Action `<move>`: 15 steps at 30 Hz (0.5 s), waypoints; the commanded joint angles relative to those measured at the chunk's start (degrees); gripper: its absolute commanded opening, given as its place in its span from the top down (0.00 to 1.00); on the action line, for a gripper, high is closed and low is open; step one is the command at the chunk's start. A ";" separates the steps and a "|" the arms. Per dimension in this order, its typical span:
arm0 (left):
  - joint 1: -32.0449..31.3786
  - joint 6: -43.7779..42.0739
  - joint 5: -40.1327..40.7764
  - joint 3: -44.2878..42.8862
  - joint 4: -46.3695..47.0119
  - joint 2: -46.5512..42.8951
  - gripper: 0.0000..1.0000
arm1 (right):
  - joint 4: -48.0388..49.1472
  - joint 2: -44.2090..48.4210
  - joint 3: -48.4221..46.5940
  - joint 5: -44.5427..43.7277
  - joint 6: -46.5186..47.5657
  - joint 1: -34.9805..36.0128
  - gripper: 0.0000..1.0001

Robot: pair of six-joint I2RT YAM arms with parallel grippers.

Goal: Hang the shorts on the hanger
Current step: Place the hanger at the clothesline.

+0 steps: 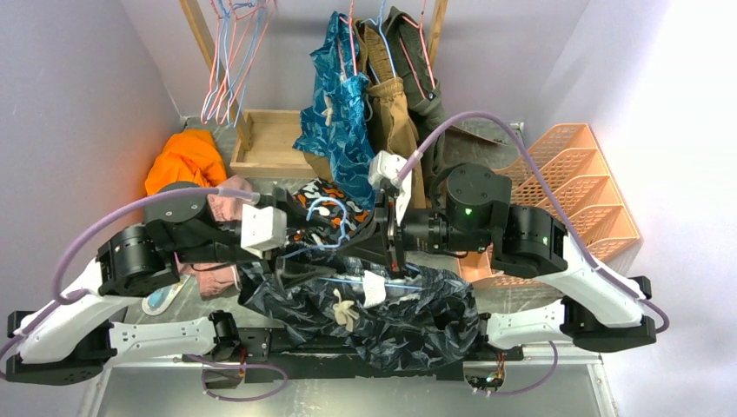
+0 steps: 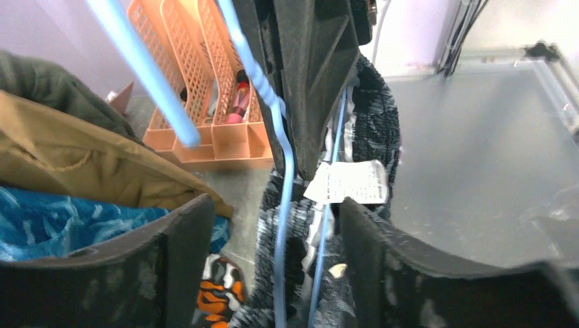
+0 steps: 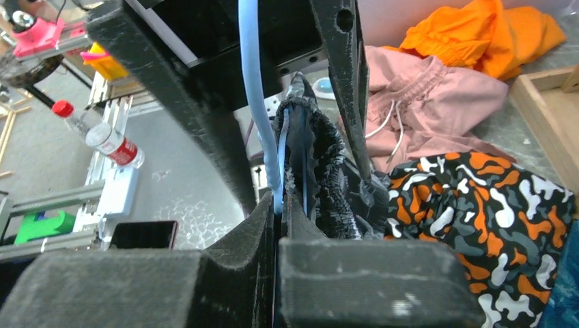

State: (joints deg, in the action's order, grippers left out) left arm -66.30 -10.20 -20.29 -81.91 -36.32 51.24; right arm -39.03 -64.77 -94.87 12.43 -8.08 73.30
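Held up in the air, the shorts hang on the near side of the hanger, with the waistband touching its wire. Right fingers are pressed together, pinching the hanger; left fingers are spread, one on either side of the hanger and waistband. Beyond the hanger lie orange camouflage shorts, and farther still hangs a blue garment.

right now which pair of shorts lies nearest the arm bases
The dark charcoal leaf-print shorts; the orange-blotched pair lies farther back and the teal pair hangs at the back.
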 commanded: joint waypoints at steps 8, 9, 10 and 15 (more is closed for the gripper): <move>0.12 5.31 19.22 -2.68 11.62 -18.72 0.01 | -15.22 -16.26 -31.86 -24.71 1.41 -0.07 1.00; 0.12 5.38 20.19 -2.02 11.98 -20.08 0.01 | -16.27 -18.56 -35.02 -26.60 1.16 -0.06 1.00; 0.12 5.47 21.04 -1.52 11.94 -21.29 0.01 | -16.82 -20.43 -37.45 -28.12 1.06 -0.06 1.00; 0.12 6.04 24.25 0.13 10.54 -24.37 0.01 | -15.54 -28.34 -46.46 -34.38 0.17 -1.51 1.00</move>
State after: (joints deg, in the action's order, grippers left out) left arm -66.30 -5.21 -1.63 -84.75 -25.02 25.93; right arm -54.72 -88.60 -135.98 -13.32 -7.16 72.97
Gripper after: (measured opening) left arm 0.990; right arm 0.028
